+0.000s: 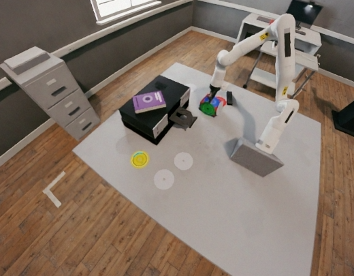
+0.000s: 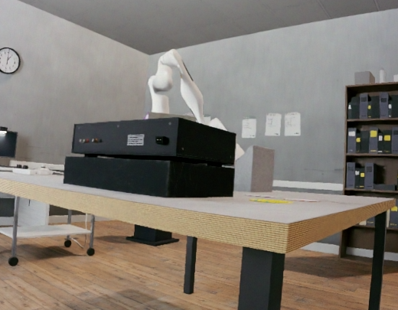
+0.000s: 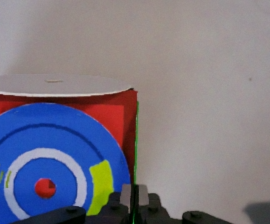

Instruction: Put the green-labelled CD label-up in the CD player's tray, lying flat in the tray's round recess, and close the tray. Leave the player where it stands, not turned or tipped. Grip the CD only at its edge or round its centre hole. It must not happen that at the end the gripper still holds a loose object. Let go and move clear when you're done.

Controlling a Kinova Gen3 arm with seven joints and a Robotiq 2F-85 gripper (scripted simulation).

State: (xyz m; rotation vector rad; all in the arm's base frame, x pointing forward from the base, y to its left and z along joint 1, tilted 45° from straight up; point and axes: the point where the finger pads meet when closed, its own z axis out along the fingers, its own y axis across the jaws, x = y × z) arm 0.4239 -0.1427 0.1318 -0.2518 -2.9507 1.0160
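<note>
The black CD player [image 1: 167, 84] [image 2: 207, 144] stands on a black base. Its tray [image 1: 178, 120] is out, with no disc seen in it. The green-labelled CD [image 1: 207, 109] stands steeply on edge, label towards the top camera, beside red and blue items. In the wrist view it shows edge-on as a thin green line [image 3: 136, 135]. My gripper [image 1: 212, 98] [image 3: 134, 200] is shut at its upper edge, the green line running between the fingertips. Its lower edge is hidden in the wrist view.
A blue disc [image 3: 25, 130] lies against a red square [image 3: 112, 115] left of the fingers. A purple book [image 1: 143, 105] lies on the player. A yellow disc [image 1: 139, 163] [image 2: 272, 200], two pale discs [image 1: 188, 163] [image 1: 160, 183], a grey block [image 1: 253, 159] [image 2: 262, 168] and a small black block [image 1: 229, 98] are on the table.
</note>
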